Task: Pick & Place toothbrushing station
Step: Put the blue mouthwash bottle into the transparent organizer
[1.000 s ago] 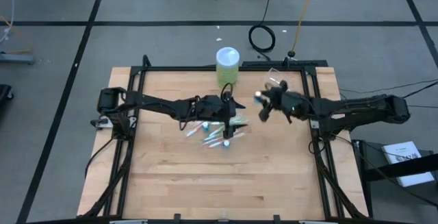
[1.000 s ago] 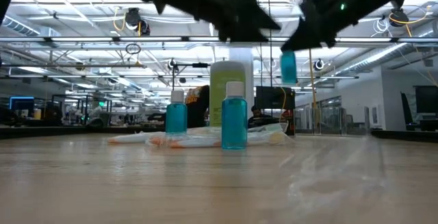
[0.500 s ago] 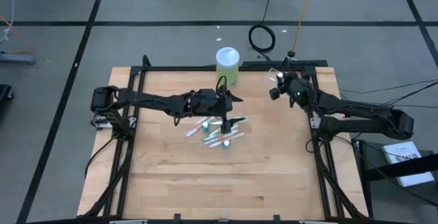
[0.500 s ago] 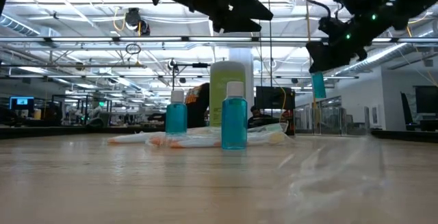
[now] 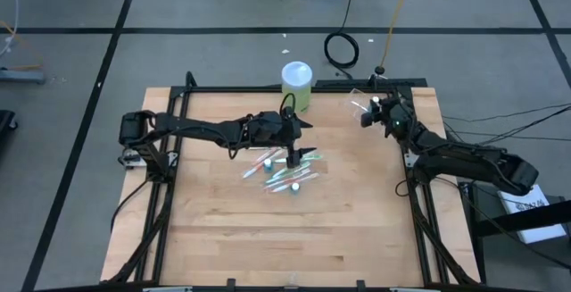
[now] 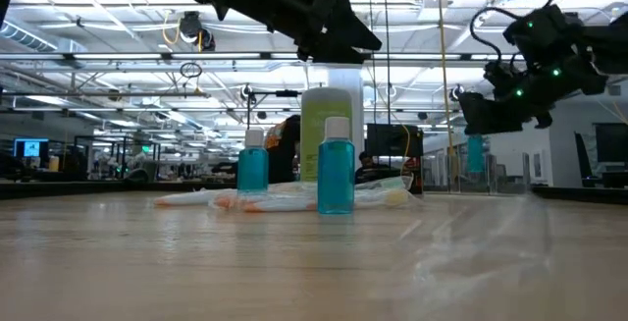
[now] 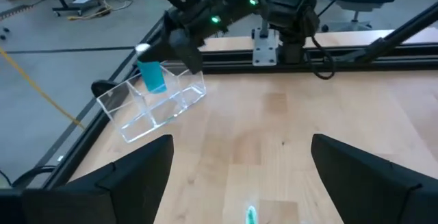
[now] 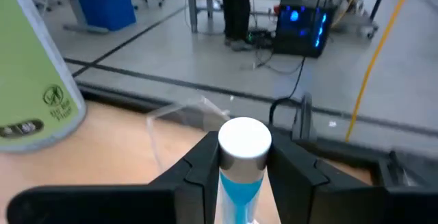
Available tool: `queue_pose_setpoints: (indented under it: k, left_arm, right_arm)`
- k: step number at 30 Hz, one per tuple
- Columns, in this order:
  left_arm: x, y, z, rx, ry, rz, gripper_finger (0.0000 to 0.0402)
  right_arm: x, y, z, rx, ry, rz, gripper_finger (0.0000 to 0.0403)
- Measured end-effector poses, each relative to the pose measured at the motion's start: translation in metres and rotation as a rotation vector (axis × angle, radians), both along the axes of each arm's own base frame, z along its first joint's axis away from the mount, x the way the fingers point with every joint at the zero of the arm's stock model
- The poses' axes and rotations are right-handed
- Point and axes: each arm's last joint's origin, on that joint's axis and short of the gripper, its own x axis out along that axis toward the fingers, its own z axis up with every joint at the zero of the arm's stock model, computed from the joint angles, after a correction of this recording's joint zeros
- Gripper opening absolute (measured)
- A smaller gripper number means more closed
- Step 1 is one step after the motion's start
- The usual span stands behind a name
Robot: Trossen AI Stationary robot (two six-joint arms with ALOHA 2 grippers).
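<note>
Left end effector [image 5: 292,154] sits over the cluster of toothbrushes [image 5: 287,172] and teal tubes [image 5: 268,161] near the centre of the wooden counter [image 5: 223,229]. Lime-green cylinder [image 5: 297,85] stands at 12 o'clock on the counter edge. Right end effector [image 5: 365,117] is at 1–2 o'clock, at the clear plastic organizer [image 5: 357,103] by the far corner.

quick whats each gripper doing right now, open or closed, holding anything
Left gripper: open, empty, above the toothbrushes at mid-table.
Right gripper: shut on a teal tube, over the clear organizer at the far right corner.
</note>
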Motion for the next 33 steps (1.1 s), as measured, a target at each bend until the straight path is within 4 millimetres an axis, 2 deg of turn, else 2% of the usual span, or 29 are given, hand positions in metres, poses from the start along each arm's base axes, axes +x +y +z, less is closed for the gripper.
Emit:
queue_pose_setpoints:
  k: [2, 9, 21, 26, 33]
  left_arm:
    - [0.0, 0.002, 0.0, -0.001, 0.0, 0.006, 0.0356]
    - [0.0, 0.004, 0.001, 0.002, -0.014, 0.01, 0.0352]
    - [0.0, 0.004, 0.001, 0.001, -0.013, 0.011, 0.0356]
    - [-0.001, 0.004, 0.0, 0.002, 0.003, 0.011, 0.0354]
    - [-0.002, 0.003, -0.003, -0.008, 0.033, 0.011, 0.0355]
  right_arm:
    - [-0.004, 0.001, -0.009, 0.029, -0.004, 0.003, 0.009]
    - [-0.008, 0.004, -0.022, 0.069, -0.003, 0.009, 0.0094]
    - [-0.008, 0.004, -0.024, 0.071, 0.018, 0.013, 0.0119]
    - [-0.008, 0.004, -0.024, 0.07, 0.016, 0.014, 0.0142]
    - [-0.007, 0.004, -0.014, 0.003, -0.035, 0.048, 0.0194]
